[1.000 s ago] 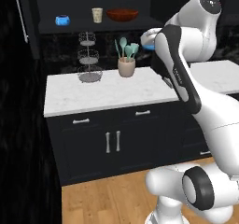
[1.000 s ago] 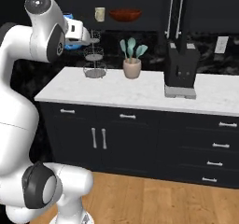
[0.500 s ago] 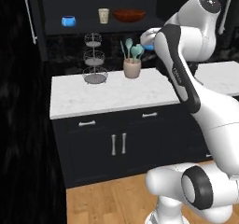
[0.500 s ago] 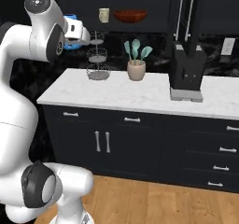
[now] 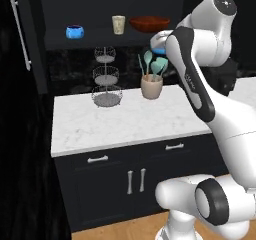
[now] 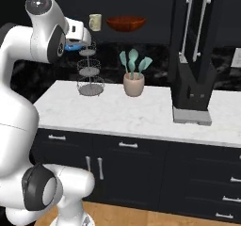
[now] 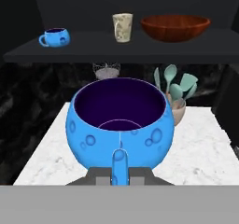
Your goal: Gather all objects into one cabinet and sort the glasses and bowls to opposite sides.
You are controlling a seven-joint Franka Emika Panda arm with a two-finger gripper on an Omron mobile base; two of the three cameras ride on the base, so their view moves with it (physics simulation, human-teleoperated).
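we find the hand [image 7: 119, 178] clamped on the handle of a bright blue mug [image 7: 119, 120], held upright above the counter [image 5: 125, 121], with the cabinet shelf [image 7: 116, 48] ahead of it and higher. on that shelf a second blue mug [image 7: 55, 36] sits at the left end, the cream tumbler [image 7: 123, 27] near the middle and the reddish-brown bowl [image 7: 175, 28] to the right, so the carried mug must travel forward and up. against the earlier frames both base views have shifted sideways, which we attribute to the base driving, while the grip reads unchanged.
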